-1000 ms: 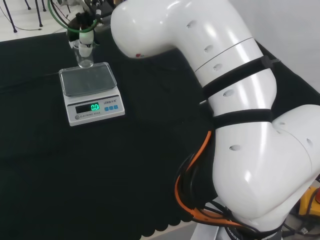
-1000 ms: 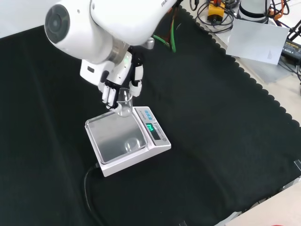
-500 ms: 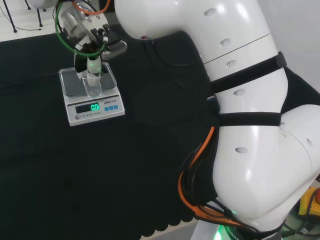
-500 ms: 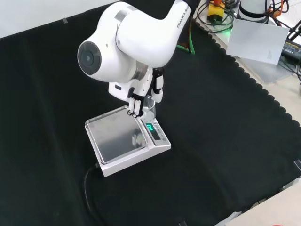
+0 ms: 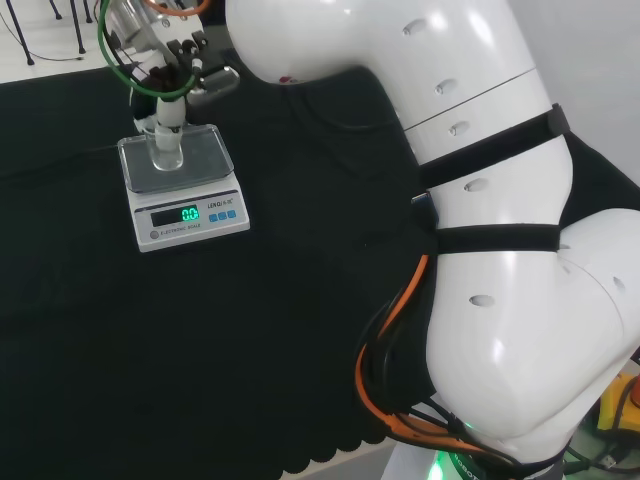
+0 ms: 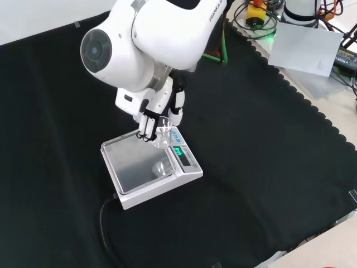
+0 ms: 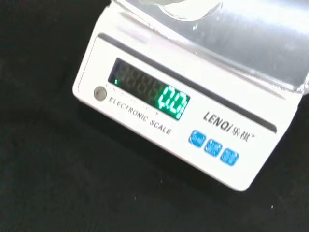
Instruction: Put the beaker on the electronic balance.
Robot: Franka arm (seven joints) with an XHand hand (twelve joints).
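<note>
The black cloth (image 6: pixel 268 167) covers the whole bench beneath me, and my white arm (image 5: pixel 480 200) rises over it, its big links standing at the right of the head view and its round grey-capped link (image 6: pixel 106 50) leaning in from the top of the front view. On the cloth sits the electronic balance (image 6: pixel 153 184), a white body with a shiny metal pan (image 5: pixel 170 170) on top and a lit green display (image 7: pixel 174 102) on its front face, with small blue buttons (image 7: pixel 212 146) beside the display; a dark cable (image 6: pixel 106 223) leaves its lower corner in the front view and curls across the cloth. My hand (image 6: pixel 156 109) hangs over the balance, close to the edge of the pan nearest the display in the front view, with my fingers (image 6: pixel 146 121) and thumb curled round the beaker (image 6: pixel 163 131), which I hold upright. The beaker is clear glass; in the head view it stands over the pan (image 5: pixel 166 155), just under my hand (image 5: pixel 172 105). I cannot tell whether its base touches the pan or hangs just above it. From the wrist, a blurred curve of the glass base (image 7: pixel 188 7) shows against the pan, beyond the display.
</note>
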